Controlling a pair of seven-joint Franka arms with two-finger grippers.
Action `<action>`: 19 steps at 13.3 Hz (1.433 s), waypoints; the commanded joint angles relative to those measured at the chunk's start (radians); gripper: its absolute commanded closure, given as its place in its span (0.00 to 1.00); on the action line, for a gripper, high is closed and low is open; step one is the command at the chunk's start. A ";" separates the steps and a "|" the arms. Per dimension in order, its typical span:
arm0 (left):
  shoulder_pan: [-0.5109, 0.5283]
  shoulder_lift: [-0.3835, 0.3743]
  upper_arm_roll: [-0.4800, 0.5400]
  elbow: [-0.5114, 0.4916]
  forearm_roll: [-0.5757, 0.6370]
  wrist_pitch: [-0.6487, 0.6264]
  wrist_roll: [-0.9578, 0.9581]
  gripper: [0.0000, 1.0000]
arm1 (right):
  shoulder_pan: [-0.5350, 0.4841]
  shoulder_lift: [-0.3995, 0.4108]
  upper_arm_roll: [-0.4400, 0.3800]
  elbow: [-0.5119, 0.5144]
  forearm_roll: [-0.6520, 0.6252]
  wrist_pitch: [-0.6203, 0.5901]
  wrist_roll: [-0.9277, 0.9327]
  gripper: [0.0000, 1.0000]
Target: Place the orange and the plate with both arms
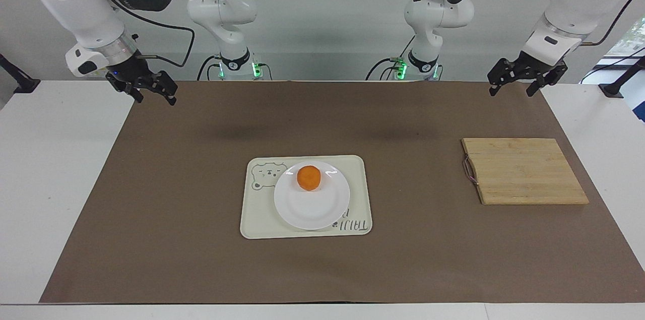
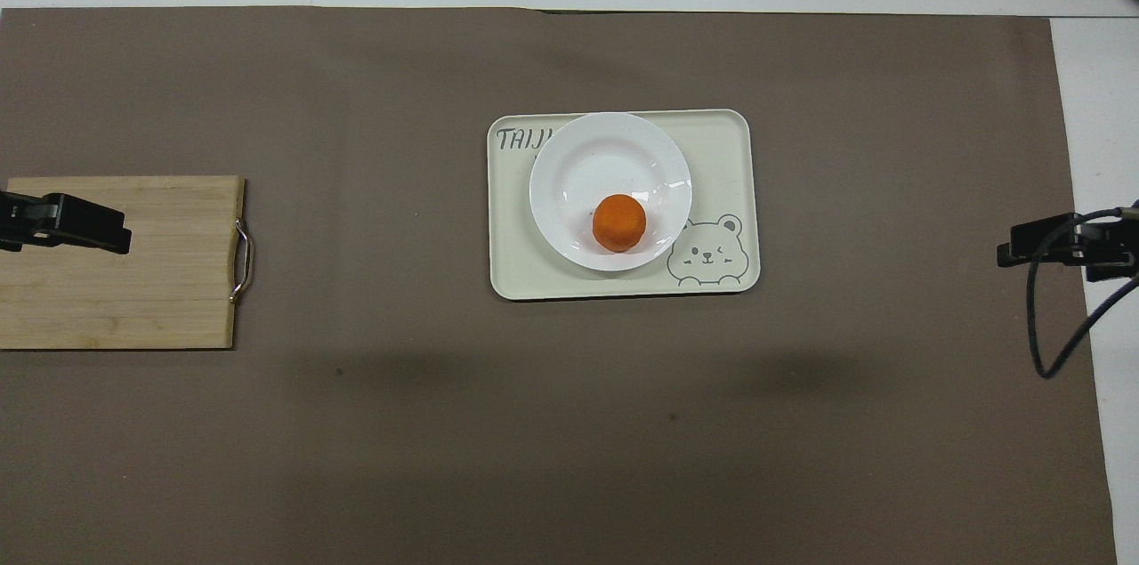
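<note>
Orange (image 1: 309, 178) sitting on plate (image 1: 311, 206), plate resting on tray (image 1: 254, 219) mid-bench. Left gripper (image 1: 519, 82) and right gripper (image 1: 149, 92) hanging spread, empty, over mat (image 1: 201, 259) ends.

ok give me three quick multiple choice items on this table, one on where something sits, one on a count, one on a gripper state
1. The orange lies:
A on the cutting board
B on the plate
C on the bare mat

2. Things resting directly on the tray:
A one
B two
C three

3. The right gripper is:
A holding the orange
B holding the plate
C empty

Key:
1 B, the orange sits on the white dish.
2 A, only the plate touches the tray.
3 C, its open fingers hold nothing; the left gripper is empty too.
</note>
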 commanded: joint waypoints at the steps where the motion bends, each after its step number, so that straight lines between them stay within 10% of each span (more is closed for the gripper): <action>1: -0.006 -0.017 0.004 -0.008 0.021 -0.009 -0.003 0.00 | -0.003 -0.023 0.010 0.044 -0.022 -0.043 0.014 0.00; 5: -0.006 -0.017 0.004 -0.008 0.021 -0.009 -0.003 0.00 | 0.009 -0.021 0.027 0.248 -0.091 -0.173 0.005 0.00; 19: -0.006 -0.017 0.004 -0.008 0.021 -0.009 -0.003 0.00 | 0.026 -0.063 0.055 0.167 -0.112 -0.149 -0.061 0.00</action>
